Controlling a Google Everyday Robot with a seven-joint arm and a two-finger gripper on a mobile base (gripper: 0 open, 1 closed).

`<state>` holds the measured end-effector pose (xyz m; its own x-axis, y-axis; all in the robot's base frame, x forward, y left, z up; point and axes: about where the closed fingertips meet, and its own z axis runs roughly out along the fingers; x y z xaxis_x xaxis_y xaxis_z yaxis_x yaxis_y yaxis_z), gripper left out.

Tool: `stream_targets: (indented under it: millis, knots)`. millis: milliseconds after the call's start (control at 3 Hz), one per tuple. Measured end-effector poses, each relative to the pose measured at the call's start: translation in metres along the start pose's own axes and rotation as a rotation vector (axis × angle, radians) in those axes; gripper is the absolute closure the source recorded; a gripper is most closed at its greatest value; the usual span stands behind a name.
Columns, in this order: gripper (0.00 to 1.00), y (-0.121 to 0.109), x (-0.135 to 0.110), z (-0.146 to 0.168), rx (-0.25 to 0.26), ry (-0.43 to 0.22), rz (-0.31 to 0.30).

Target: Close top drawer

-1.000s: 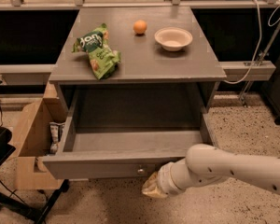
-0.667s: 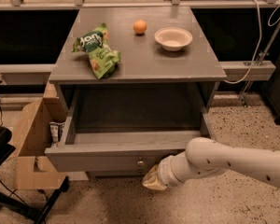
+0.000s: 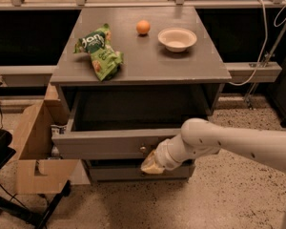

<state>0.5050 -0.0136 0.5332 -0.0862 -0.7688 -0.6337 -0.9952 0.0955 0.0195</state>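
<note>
The top drawer [image 3: 105, 143] is a wide grey drawer, pulled partly out of the grey cabinet [image 3: 143, 66]. Its inside looks dark and empty. A small round knob [image 3: 143, 149] sits at the centre of its flat front. My gripper [image 3: 151, 166] comes in from the right on a white arm [image 3: 238, 144] and sits against the drawer front just below and right of the knob. Another drawer front [image 3: 133, 172] shows below it.
On the cabinet top lie a green snack bag [image 3: 99, 51], an orange [image 3: 143, 27] and a white bowl [image 3: 177, 38]. An open cardboard box [image 3: 35, 151] stands on the floor at the left. A black object [image 3: 0, 149] is at the far left edge.
The drawer has slid inward, with less of its tray showing than before. My gripper and arm have moved forward with the drawer front, staying by the knob.
</note>
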Motion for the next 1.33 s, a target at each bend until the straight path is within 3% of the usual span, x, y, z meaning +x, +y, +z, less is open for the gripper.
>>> stream_targets:
  millis: [333, 667, 1000, 1333]
  knots:
    - [1.00, -0.007, -0.004, -0.001, 0.001, 0.001, -0.001]
    - [1.00, -0.038, -0.017, -0.007, 0.015, 0.002, -0.003]
    - [1.00, -0.038, -0.017, -0.007, 0.015, 0.002, -0.003]
    - [1.00, -0.058, -0.017, -0.017, 0.033, 0.021, -0.003]
